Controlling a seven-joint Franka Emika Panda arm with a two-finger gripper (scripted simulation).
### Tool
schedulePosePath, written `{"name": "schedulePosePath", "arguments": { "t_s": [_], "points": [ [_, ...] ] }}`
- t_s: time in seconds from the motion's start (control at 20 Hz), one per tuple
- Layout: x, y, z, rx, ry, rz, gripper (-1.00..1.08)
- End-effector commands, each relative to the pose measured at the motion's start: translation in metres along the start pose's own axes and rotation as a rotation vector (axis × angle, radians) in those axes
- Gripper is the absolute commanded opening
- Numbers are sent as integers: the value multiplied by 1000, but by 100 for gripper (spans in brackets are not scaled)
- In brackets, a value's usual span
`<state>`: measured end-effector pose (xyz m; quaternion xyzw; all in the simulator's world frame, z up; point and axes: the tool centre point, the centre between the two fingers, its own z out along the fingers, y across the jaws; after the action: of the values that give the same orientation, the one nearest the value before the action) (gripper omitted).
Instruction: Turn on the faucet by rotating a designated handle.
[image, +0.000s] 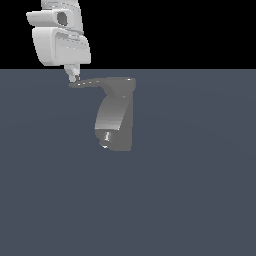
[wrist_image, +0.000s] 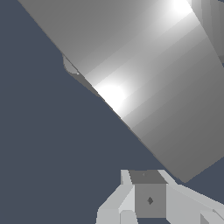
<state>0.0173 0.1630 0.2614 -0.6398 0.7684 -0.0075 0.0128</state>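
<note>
One white gripper (image: 74, 76) of mine, fingers seemingly together, touches the thin flat grey handle's (image: 92, 83) tip, where leverage over the blocky grey metallic faucet (image: 115, 122) is greatest.

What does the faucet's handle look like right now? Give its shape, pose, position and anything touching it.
The handle is a thin, flat, dull grey lever lying roughly level on top of the faucet. It tapers to a point toward the exterior view's left. The gripper sits right at that tip, apparently touching; the state of its jaws cannot be told.
</note>
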Motion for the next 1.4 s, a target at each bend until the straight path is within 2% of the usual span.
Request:
{"name": "schedulePosePath", "arguments": {
  "t_s": [0.0, 1.35],
  "points": [
    [8, 6, 2, -5, 4, 5, -100],
    [58, 73, 8, -23, 9, 31, -100]
  ]
}}
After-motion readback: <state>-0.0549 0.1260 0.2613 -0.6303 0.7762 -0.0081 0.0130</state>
